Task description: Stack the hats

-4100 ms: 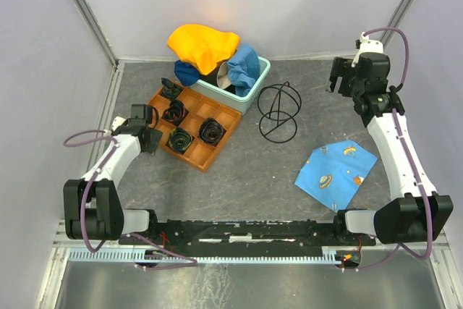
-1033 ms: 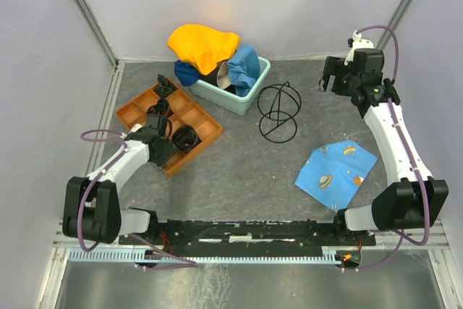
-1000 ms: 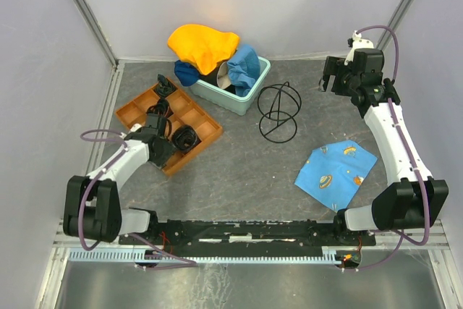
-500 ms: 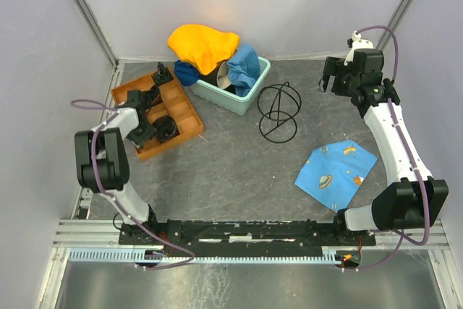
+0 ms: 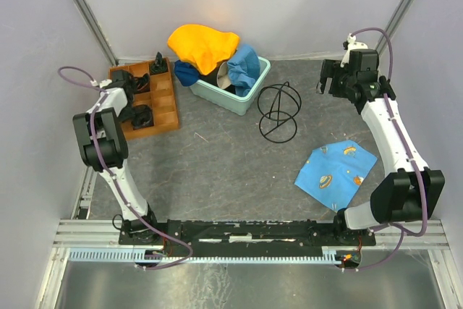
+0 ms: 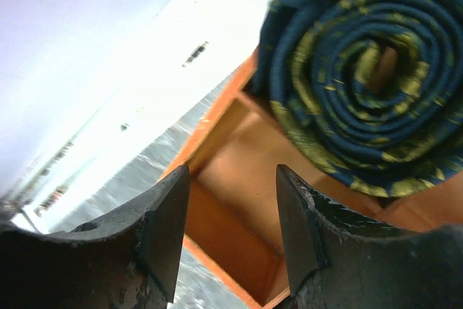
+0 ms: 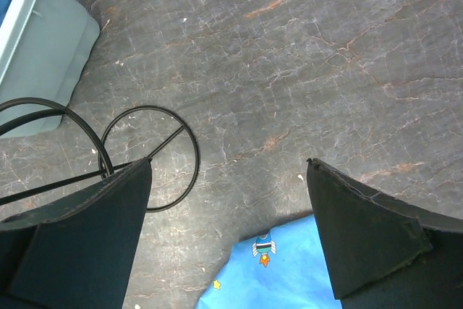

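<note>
The hats lie bunched in and over a mint-green tub (image 5: 244,99) at the back. The yellow-orange hat (image 5: 202,45) is on top, the light blue hat (image 5: 244,63) is to its right, and the dark navy hat (image 5: 186,74) is at the left. A bit of the black hat (image 5: 217,77) shows between them. My left gripper (image 5: 132,98) is open over an orange tray (image 5: 165,103), far left of the hats. In the left wrist view the left gripper (image 6: 231,175) stands over a tray compartment (image 6: 239,171). My right gripper (image 5: 334,81) is open and empty, right of the tub, above bare table (image 7: 228,171).
The tray holds rolled ties, one navy and yellow (image 6: 354,85). A black wire stand (image 5: 278,112) stands right of the tub and shows in the right wrist view (image 7: 148,157). A light-blue printed cloth (image 5: 336,171) lies front right. The cell walls are close behind and to the left.
My left arm has swung back and left, and the orange tray has gone with it from beside the tub to the back left corner. My right gripper shifted slightly left.
</note>
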